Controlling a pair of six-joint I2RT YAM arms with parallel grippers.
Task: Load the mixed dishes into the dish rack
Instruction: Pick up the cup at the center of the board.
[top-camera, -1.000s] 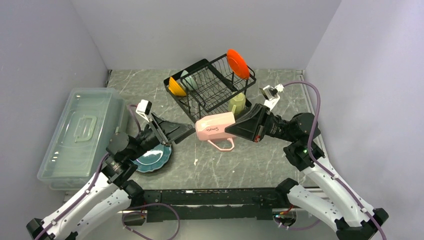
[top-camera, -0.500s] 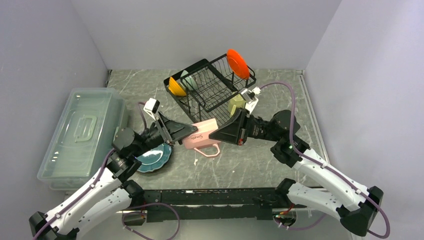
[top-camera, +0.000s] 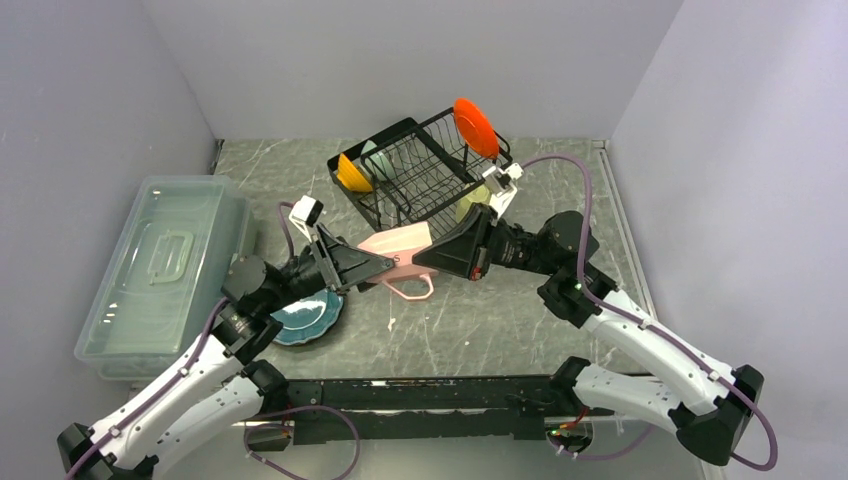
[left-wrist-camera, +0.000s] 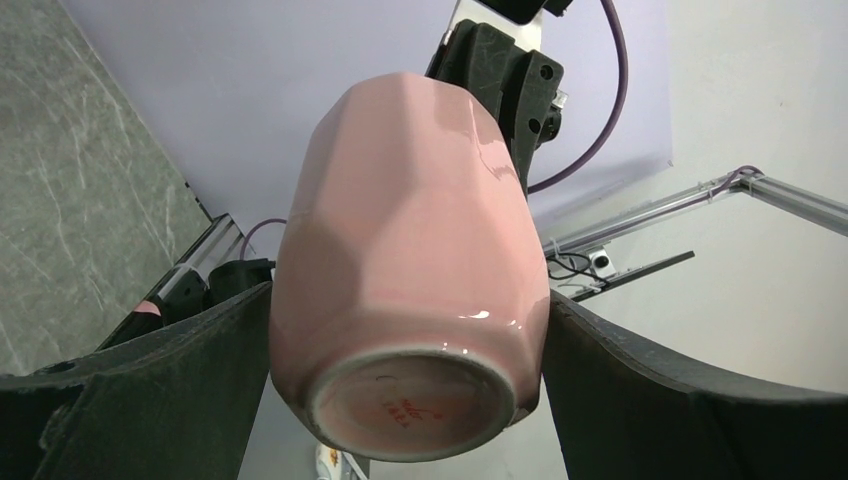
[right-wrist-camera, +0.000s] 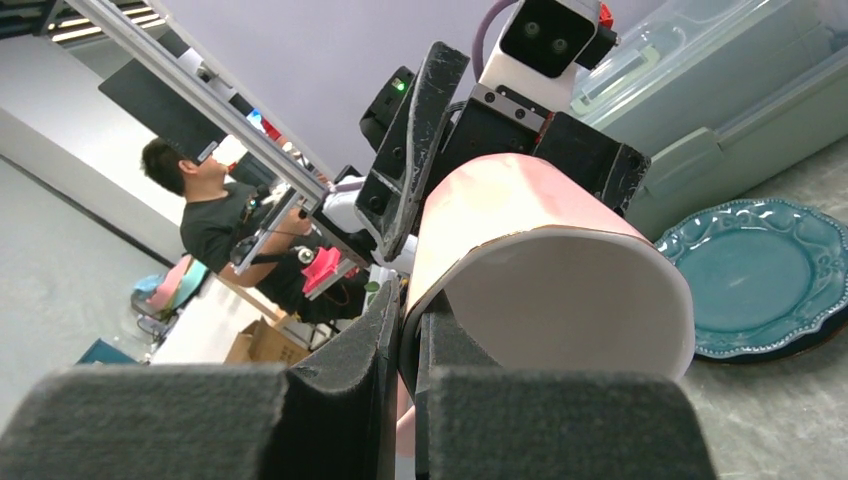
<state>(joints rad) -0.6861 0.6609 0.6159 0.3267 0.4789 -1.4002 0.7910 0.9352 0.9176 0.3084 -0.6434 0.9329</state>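
Item: mug (top-camera: 400, 250), pink, 1 pc. Airborne on its side, just before rack (top-camera: 440, 185), between 2 grippers.
right gripper (top-camera: 420, 262): clamped on rim wall, bearing load.
left gripper (top-camera: 383, 263): spread wide, flanking base, contact unclear. Probable handover.

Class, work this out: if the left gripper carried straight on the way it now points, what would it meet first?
The pink mug: its base sits between the fingers of the open left gripper, while the right gripper pinches its rim.
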